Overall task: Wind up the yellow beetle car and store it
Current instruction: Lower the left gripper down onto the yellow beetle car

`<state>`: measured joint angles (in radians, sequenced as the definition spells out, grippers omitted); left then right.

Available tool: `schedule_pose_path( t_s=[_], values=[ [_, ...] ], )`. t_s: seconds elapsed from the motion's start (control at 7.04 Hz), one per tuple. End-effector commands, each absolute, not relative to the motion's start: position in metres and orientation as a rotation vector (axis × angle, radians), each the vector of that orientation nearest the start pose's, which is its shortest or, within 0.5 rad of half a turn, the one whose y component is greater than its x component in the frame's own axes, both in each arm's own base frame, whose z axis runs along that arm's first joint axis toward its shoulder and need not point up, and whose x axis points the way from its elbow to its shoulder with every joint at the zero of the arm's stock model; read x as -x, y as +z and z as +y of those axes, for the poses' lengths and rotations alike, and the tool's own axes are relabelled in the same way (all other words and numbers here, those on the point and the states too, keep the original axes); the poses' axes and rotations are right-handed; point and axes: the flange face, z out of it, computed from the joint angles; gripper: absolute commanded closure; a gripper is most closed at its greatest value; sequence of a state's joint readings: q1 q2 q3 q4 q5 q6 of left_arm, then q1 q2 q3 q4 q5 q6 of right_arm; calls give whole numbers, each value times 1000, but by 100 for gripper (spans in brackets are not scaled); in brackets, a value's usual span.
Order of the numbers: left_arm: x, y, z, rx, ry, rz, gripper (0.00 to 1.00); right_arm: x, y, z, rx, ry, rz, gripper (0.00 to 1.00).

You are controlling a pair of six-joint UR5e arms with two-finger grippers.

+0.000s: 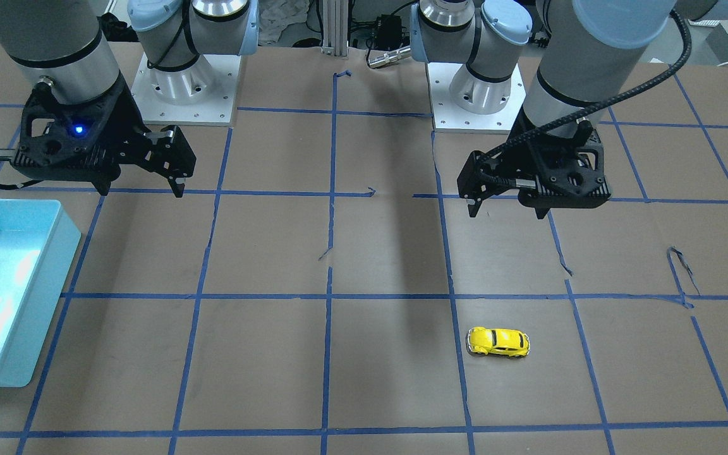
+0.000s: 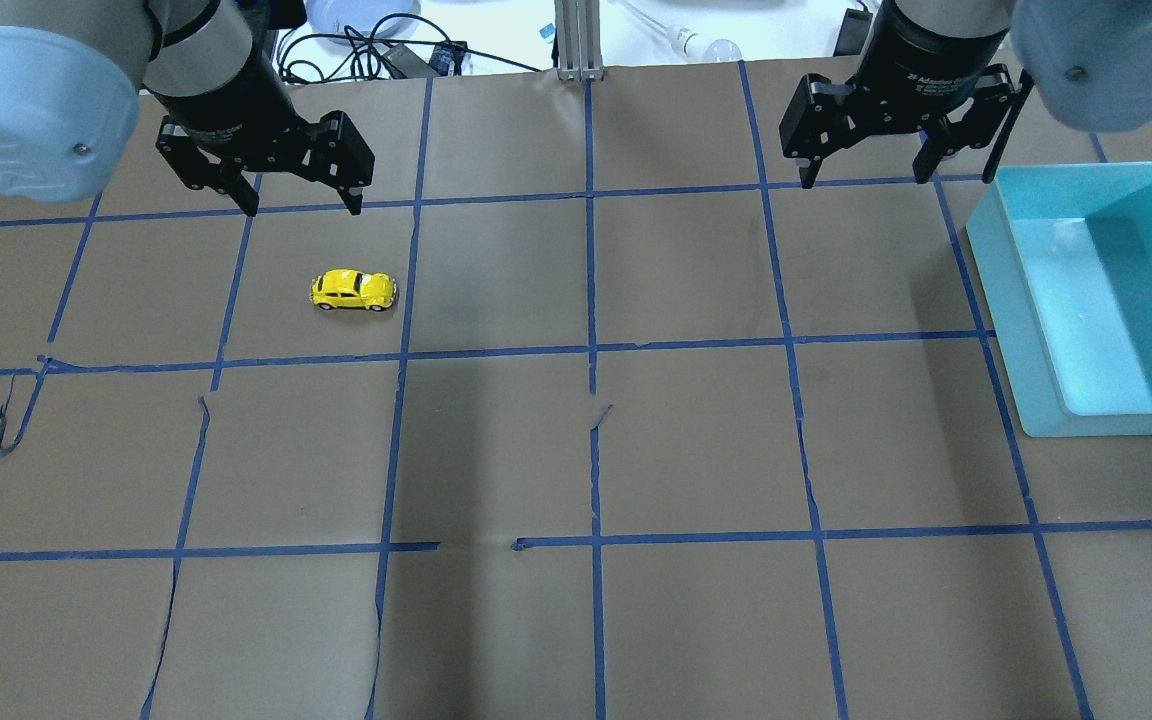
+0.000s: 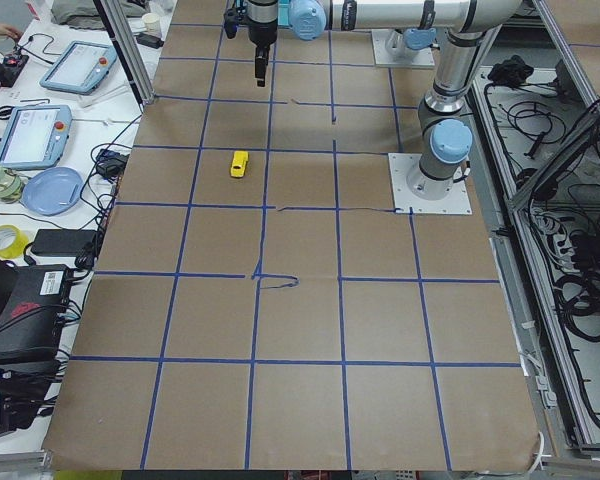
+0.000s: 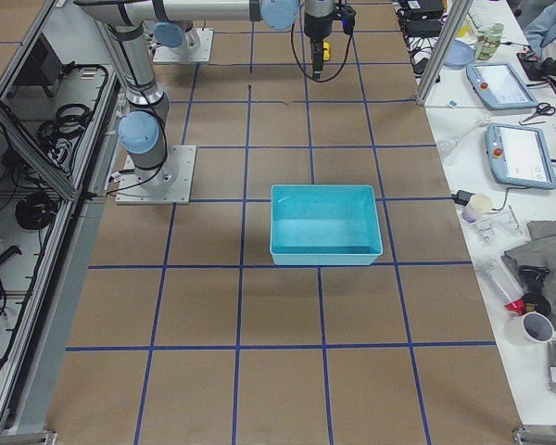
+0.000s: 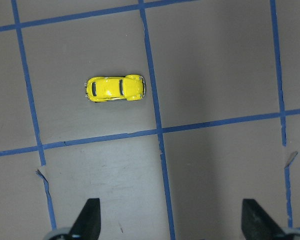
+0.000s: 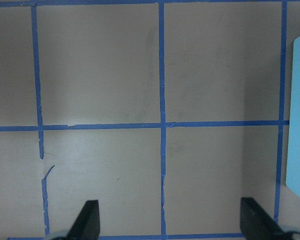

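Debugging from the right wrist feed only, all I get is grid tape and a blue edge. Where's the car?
Observer: The car stands on its wheels near the left gripper, not between its fingers.
Operator: Left fingers open?
Observer: Yes, the left fingers stand wide apart with nothing between them.
Operator: And that blue edge?
Observer: It's an empty blue bin beside the right gripper, far across from the car.
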<state>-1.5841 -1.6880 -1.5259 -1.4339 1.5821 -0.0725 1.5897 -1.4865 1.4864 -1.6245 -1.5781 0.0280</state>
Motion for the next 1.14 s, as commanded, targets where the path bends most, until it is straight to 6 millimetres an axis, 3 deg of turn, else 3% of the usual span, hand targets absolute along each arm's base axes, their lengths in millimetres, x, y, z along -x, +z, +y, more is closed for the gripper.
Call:
schedule_pose_path(
  t_s=[0.0, 0.28, 0.57, 0.99],
  values=[
    [140, 441, -559, 582, -77, 3085, 0, -143, 491, -531, -15, -82, 3145, 0],
    [136, 417, -577, 909, -62, 3009, 0, -143, 491, -531, -12, -82, 3145, 0],
    [136, 378, -601, 1273, -43, 2883, 0, -143, 491, -531, -12, -82, 3144, 0],
    [114, 320, -614, 1502, -83, 2786, 0, -144, 490, -531, -12, -79, 3138, 0]
  ],
)
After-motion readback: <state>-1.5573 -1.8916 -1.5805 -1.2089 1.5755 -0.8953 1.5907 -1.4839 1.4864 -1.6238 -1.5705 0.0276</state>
